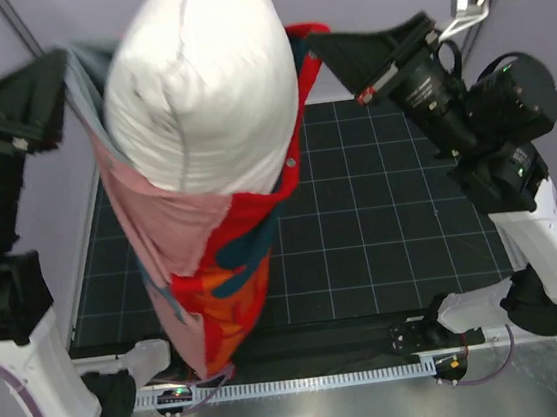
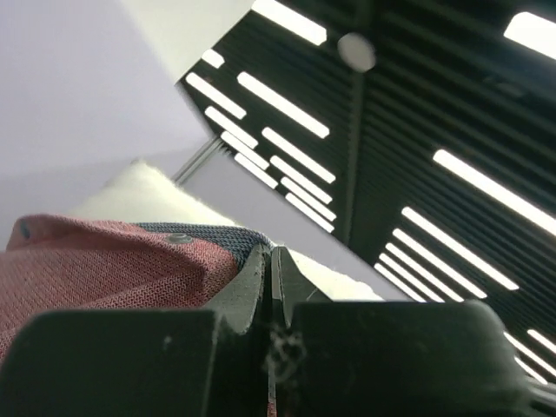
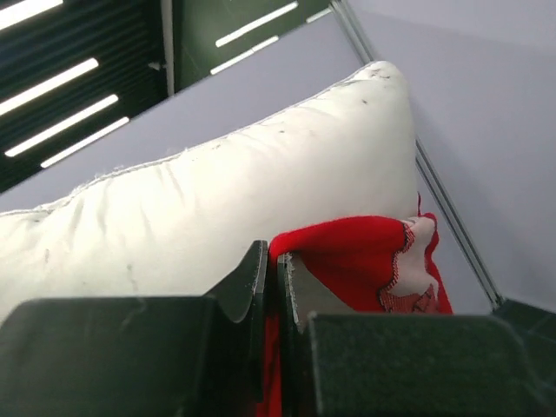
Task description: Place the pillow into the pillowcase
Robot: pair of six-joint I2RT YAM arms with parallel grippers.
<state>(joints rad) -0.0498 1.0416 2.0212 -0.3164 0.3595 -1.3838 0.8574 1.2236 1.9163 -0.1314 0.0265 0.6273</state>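
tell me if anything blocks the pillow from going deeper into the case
Nothing visible does. The pillow sits in the mouth of the case, its upper part sticking out. The left gripper and right gripper pinch the rim on either side. The case's inside is hidden.

Pillow (image 1: 199,82) and hanging pillowcase (image 1: 216,276) blocking the air over the left half of the bench (image 1: 389,206), left hand (image 1: 60,72) clamped on cloth at the pillow's left, right hand (image 1: 333,46) clamped at its right, open bench grid right of the pillow, below the right hand
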